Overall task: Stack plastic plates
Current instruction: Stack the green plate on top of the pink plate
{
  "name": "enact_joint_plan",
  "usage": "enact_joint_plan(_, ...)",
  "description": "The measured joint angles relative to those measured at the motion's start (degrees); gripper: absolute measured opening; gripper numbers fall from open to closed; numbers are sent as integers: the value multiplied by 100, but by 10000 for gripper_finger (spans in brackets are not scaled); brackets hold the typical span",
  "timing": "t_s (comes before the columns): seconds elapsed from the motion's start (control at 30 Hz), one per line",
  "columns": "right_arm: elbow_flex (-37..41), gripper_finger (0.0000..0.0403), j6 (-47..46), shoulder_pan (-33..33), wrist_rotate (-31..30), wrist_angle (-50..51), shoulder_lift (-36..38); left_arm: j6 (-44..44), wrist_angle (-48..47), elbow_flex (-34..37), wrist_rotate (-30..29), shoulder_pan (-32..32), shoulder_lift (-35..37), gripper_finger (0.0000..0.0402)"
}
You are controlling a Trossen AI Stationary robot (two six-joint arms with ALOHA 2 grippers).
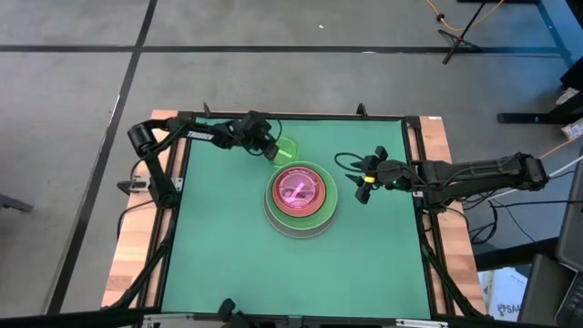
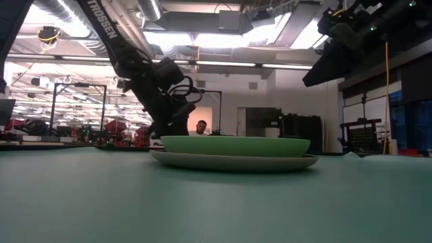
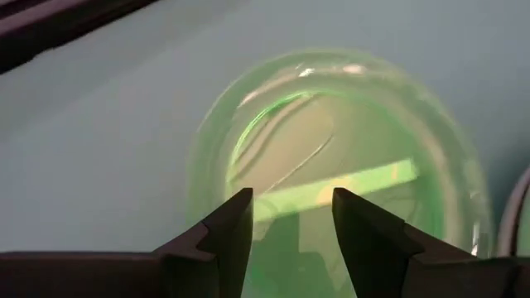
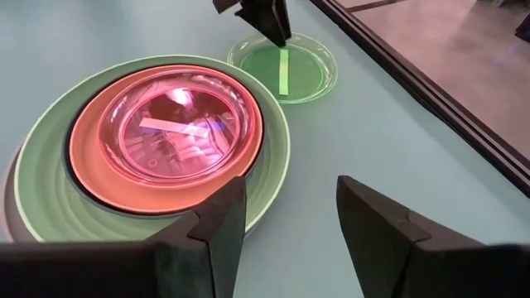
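High view, working near to far: stack of plates sitting mid-table, big grey plate at the bottom, light green plate on it, dark teal just peeking under the salmon plate, small pink plate on top. Right gripper hovering just beside the stack toward the table's right edge, fingers spread and holding nothing. Farther back, small green plate lying flat by the stack's far side, toward the far edge, left gripper right over its rim, jaws parted, not clamped on it.
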State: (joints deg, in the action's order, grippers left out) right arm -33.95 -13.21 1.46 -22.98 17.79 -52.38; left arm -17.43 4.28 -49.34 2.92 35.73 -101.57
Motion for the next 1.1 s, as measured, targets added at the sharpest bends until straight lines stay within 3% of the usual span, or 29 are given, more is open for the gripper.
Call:
enact_joint_plan(0.23,0,182,0,1,4,37,0,5,-789,0,-644,299,266,160)
enact_joint_plan(0.73,0,182,0,1,-2,33,0,114,-688,253,359,364,261,160)
enact_joint_plan(1.1,0,182,1,1,-12,32,0,61,-521,245,500,364,8,160)
